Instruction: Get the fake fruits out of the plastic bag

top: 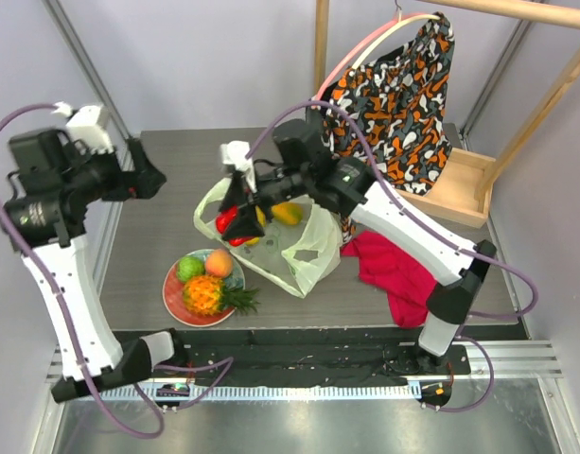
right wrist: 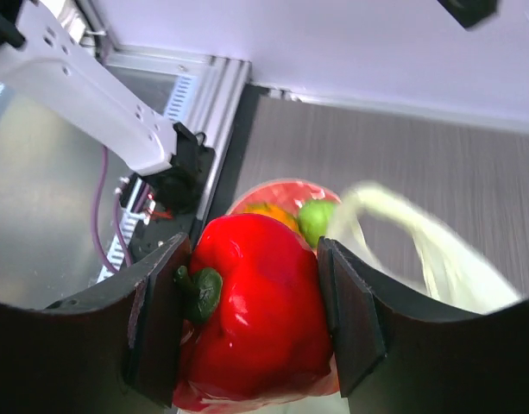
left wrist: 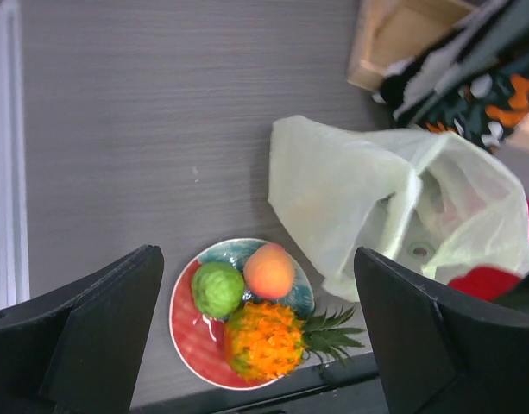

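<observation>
glossy red plastic bell pepper (right wrist: 273, 259), gripped across its body by the half-closed right gripper (right wrist: 254, 345) over the mouth of the crinkly pale yellow-green plastic bag (top: 299, 251), stem toward one finger; red-and-teal round plate (left wrist: 191, 341) lies below-left, under the wide-open, empty left gripper (top: 149, 176).

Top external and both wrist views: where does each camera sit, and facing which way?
Top external: above and behind the arms, looking down at the table; both arms show.
Left wrist: high on the left arm, looking down at the plate and bag; the open left pincer shows.
Right wrist: looks along the right pincer, shut on a red pepper, toward the table's left edge.
Top and left wrist share plate and bag.
</observation>
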Motion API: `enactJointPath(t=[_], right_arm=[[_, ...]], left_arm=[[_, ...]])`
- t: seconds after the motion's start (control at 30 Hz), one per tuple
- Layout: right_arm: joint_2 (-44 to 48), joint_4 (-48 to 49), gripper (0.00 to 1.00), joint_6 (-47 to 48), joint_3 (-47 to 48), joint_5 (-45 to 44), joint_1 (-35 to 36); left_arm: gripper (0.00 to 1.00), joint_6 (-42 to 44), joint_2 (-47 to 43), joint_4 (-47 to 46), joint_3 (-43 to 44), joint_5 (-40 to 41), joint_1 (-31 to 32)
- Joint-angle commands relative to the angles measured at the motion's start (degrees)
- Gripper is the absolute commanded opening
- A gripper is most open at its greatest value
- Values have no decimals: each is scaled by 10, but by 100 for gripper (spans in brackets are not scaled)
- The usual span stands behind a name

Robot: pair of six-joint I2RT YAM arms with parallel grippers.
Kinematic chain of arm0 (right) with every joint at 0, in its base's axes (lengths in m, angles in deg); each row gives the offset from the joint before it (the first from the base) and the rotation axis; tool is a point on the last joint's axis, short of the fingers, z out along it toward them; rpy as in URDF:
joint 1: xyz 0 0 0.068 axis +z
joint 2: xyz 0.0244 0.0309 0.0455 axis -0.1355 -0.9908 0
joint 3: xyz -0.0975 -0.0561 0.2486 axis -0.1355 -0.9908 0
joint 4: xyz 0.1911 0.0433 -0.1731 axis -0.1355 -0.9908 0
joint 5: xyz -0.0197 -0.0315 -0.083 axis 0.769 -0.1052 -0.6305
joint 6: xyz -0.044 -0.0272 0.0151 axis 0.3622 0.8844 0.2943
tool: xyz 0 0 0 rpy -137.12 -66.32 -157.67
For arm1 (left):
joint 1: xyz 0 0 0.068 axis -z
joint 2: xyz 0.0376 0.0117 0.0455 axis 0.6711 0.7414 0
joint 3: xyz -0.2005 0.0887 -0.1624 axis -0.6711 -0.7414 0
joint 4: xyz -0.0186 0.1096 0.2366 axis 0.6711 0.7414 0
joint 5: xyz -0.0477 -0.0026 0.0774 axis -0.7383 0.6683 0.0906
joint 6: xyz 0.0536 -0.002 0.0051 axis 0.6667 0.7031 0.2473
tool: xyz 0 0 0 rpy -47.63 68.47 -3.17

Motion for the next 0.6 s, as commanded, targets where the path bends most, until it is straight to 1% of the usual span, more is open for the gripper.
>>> enactJointPath(t=[0.0, 0.03, 0.07, 0.1, 0.17, 0.2, 0.23, 0.27, 0.33, 0.37, 0.4, 0.47, 0.5, 0.53, 0.57], right_arm=[[-73, 23, 32, 20, 83, 4, 31], [-93, 29, 32, 0, 120, 12, 41], [-126, 37, 32, -3, 138, 13, 50], [-143, 43, 32, -5, 155, 16, 72], [-181, 55, 32, 1, 179, 20, 90], [-192, 58, 32, 8, 179, 20, 99], [-201, 59, 32, 16, 173, 20, 112], [-217, 60, 32, 39, 167, 19, 118], [-230, 73, 32, 66, 139, 13, 132], [-233, 96, 32, 85, 127, 3, 136], [-243, 110, 33, 93, 116, -1, 138], [-256, 151, 33, 111, 103, -8, 149], [-275, 159, 33, 119, 105, -11, 153], [-284, 167, 33, 125, 113, -16, 157], [-296, 174, 34, 137, 122, -22, 164]], left_arm=[[97, -48, 9, 23, -28, -104, -132], [97, -62, 14, 28, -21, -134, -153], [97, -71, 18, 28, -13, -146, -175], [97, -80, 23, 25, 8, -163, -215], [97, -118, 32, 0, 30, -199, -248], [97, -134, 36, -11, 51, -206, -272], [97, -150, 39, -42, 63, -212, -282], [97, -184, 40, -59, 74, -223, -291], [97, -220, 51, -113, 113, -255, -325], [97, -282, 54, -137, 123, -296, -352], [97, -325, 54, -214, 122, -333, -368], [97, -471, 50, -362, 83, -396, -394], [100, -662, 51, -567, 26, -444, -395], [100, -754, 53, -675, -1, -455, -395], [100, -752, 66, -668, 28, -457, -395]])
